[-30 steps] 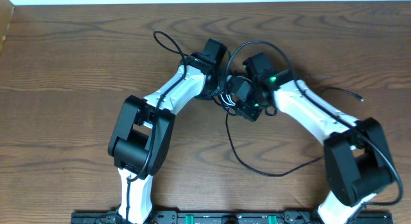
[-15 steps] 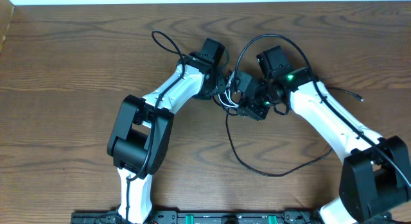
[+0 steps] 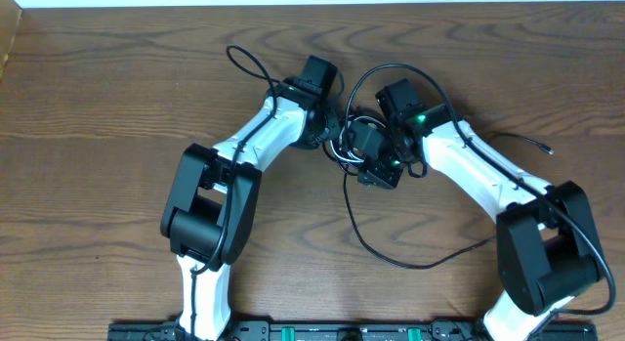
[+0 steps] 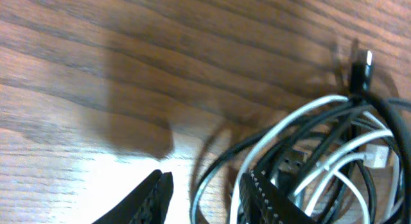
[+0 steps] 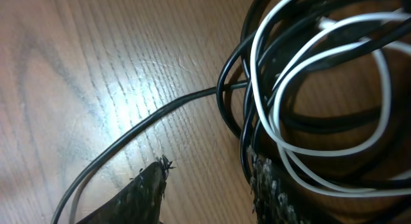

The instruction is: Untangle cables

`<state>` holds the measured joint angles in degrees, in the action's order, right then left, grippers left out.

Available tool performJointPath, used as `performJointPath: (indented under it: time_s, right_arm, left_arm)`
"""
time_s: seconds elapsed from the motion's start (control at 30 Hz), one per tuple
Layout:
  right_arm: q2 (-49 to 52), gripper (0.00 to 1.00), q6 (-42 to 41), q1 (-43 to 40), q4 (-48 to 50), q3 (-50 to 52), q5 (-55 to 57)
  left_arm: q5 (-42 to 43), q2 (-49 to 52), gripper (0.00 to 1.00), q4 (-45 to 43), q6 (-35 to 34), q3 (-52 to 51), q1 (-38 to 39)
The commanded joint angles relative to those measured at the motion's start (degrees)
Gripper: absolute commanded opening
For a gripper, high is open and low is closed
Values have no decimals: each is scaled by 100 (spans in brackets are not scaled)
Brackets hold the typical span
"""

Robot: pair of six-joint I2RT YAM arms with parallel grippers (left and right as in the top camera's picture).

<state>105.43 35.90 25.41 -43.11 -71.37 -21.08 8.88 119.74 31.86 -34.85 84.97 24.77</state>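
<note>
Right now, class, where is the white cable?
Overhead, the white cable is coiled among the black cables, mid-table between the left arm and right arm. In the right wrist view its loops fill the upper right.

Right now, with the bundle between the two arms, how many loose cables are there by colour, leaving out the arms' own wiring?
White cable: 1
Black cables: 2, though the knot makes them hard to tell apart
Total: 3
</note>
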Motion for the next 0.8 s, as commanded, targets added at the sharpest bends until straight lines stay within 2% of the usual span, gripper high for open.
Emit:
performJointPath:
  time_s: [0.0, 0.13, 0.5, 0.7, 0.77]
  right_arm:
    - [146, 42, 105, 20, 44, -7, -4]
    - [175, 38, 105, 20, 70, -7, -2]
    - [175, 36, 103, 15, 44, -7, 256]
    - [175, 35, 105, 13, 15, 20, 396]
    - [179, 34, 103, 13, 33, 50, 442]
  left_arm:
    - [240, 61, 39, -4, 48, 22, -151]
    - [269, 61, 39, -20, 50, 22, -214]
    - [546, 61, 40, -68, 50, 37, -229]
    - [595, 61, 45, 476, 85, 398, -254]
    - [927, 61, 45, 549, 186, 426, -254]
